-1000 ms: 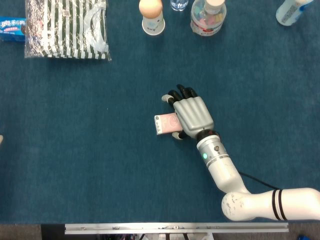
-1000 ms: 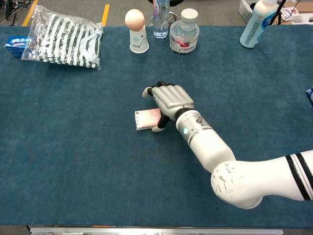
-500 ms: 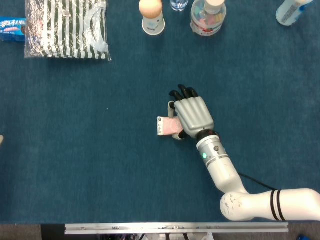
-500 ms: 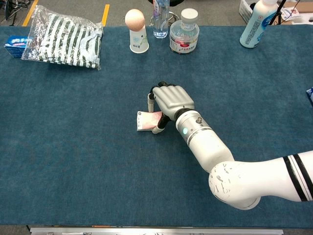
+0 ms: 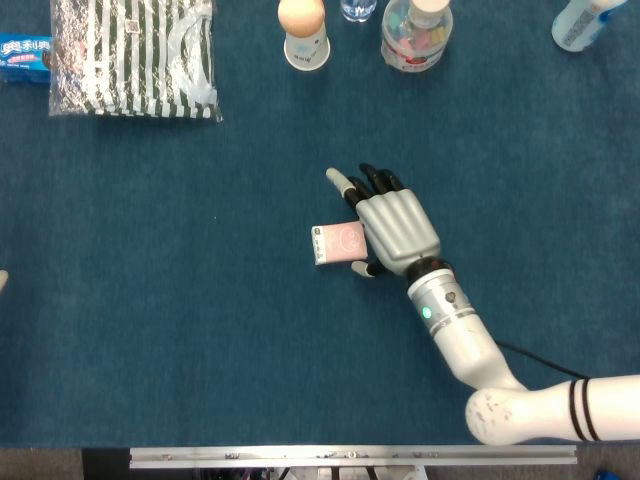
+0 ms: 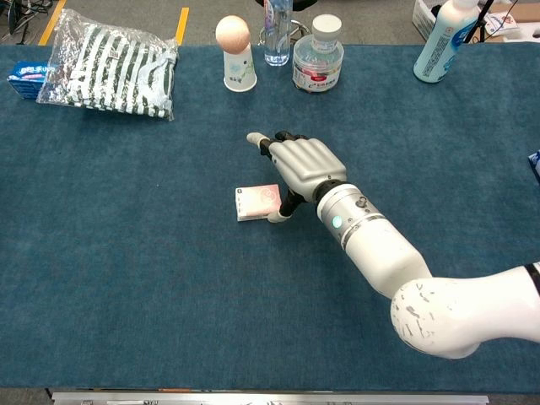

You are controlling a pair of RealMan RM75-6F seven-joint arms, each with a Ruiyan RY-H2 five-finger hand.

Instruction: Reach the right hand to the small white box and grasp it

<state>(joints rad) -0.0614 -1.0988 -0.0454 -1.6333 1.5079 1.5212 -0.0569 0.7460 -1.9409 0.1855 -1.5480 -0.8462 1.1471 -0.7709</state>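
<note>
On blue table (image 5: 200, 330), small white box (image 5: 335, 243) beside right hand (image 5: 395, 225), fingers spread, holding nothing.

striped bag (image 5: 133, 55) far-left | blue packet (image 5: 24, 57) beside it | egg-topped cup (image 5: 303, 35), bottles (image 5: 414, 35) far edge

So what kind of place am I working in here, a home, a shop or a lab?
Most likely a lab or test bench. A blue carpet-like mat covers the table, household items such as a striped bag and a bottle sit staged along its far edge, and yellow floor tape shows beyond.
</note>
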